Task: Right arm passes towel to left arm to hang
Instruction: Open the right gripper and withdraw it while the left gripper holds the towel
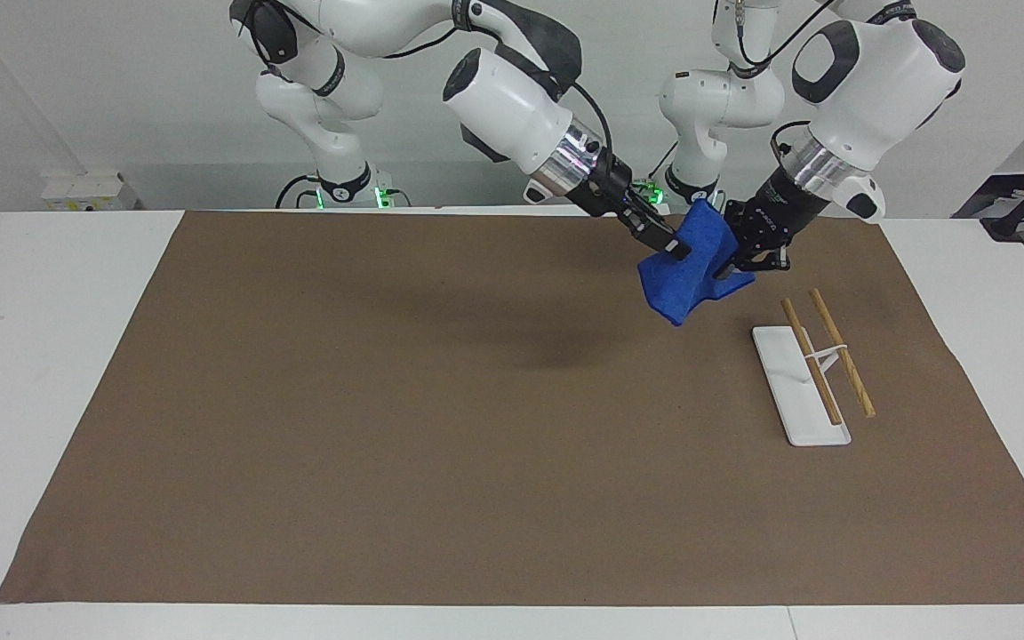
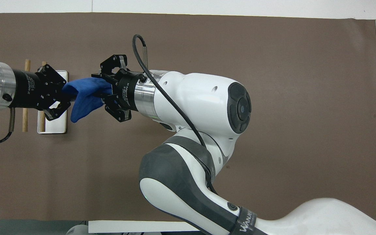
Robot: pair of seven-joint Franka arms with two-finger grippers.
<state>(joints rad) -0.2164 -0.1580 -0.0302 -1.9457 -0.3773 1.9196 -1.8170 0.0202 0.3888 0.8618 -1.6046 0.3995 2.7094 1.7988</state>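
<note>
The blue towel (image 1: 683, 283) hangs in the air between the two grippers, over the brown mat near the robots, toward the left arm's end. The left gripper (image 1: 729, 263) is shut on the towel's end nearest the rack; it also shows in the overhead view (image 2: 64, 93). The right gripper (image 1: 674, 248), with the wrist cable loop, stands open with its fingers spread around the towel's other end (image 2: 99, 86). The towel (image 2: 84, 101) sags down from the left gripper's hold.
A white rack base (image 1: 779, 373) with two wooden rods (image 1: 843, 354) stands on the mat just beside the grippers, at the left arm's end; it also shows in the overhead view (image 2: 56, 125). The brown mat (image 1: 388, 400) covers most of the table.
</note>
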